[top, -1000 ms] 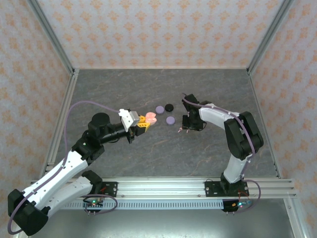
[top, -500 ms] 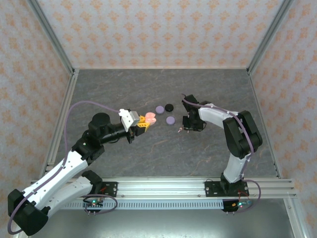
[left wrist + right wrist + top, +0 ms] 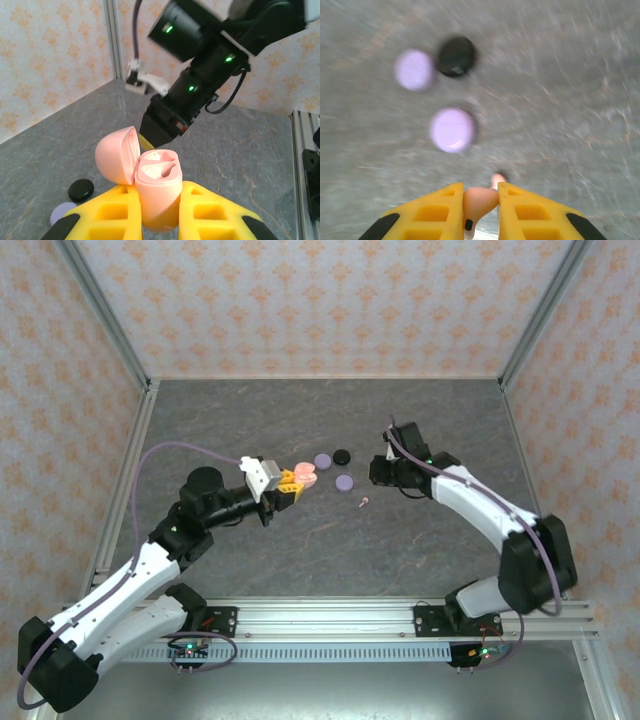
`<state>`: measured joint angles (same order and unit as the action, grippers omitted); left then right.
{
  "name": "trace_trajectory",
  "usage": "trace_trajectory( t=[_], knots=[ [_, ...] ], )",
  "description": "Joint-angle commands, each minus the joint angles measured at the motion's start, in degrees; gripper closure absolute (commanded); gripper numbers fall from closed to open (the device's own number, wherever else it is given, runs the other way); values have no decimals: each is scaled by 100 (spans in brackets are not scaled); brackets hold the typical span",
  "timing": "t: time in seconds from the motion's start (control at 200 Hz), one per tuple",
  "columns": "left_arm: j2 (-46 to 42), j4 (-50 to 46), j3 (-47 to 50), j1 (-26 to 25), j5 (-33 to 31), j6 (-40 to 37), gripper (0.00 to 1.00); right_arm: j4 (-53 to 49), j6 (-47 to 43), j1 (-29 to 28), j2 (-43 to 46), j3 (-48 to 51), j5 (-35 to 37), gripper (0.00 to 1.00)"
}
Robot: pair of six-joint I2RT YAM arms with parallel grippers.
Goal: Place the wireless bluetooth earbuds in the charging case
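Note:
My left gripper (image 3: 159,187) is shut on the pink charging case (image 3: 157,172), held upright with its lid (image 3: 117,155) hinged open and both sockets bare. In the top view the left gripper (image 3: 293,483) and the case (image 3: 303,476) sit left of centre. My right gripper (image 3: 480,186) is shut on a pink earbud (image 3: 480,200), above the table. A second pink earbud (image 3: 497,178) lies on the table just beyond the fingertips; from above this earbud (image 3: 363,504) is below-left of the right gripper (image 3: 375,475).
Three round discs lie between the arms: a lilac disc (image 3: 322,460), a black disc (image 3: 342,455) and another lilac disc (image 3: 344,482). Metal frame posts and patterned walls enclose the grey table (image 3: 300,560).
The right jaws have shut on a pink earbud and the right arm has stretched out, carrying it up and away from the earbud on the table. The left arm has stayed put.

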<state>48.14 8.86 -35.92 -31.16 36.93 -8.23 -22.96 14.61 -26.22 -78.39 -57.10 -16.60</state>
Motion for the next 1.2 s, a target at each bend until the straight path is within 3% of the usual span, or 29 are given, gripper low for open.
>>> trace_trajectory(
  t=[0.0,0.16,0.48,0.726,1.196],
  knots=[
    [29,620,68,-59,-155,180,100,872,211,-149,664,210,-504,81],
    [60,706,63,-67,-190,223,100,1422,424,-528,1449,320,-628,81],
    [55,905,85,-67,-273,319,100,2337,596,-1471,2207,421,-551,81],
    [46,1008,69,-90,-283,386,100,2786,323,-2134,2164,402,-153,81],
    [46,963,43,-114,-265,383,100,3068,222,-2335,1654,183,-69,81]
  ],
)
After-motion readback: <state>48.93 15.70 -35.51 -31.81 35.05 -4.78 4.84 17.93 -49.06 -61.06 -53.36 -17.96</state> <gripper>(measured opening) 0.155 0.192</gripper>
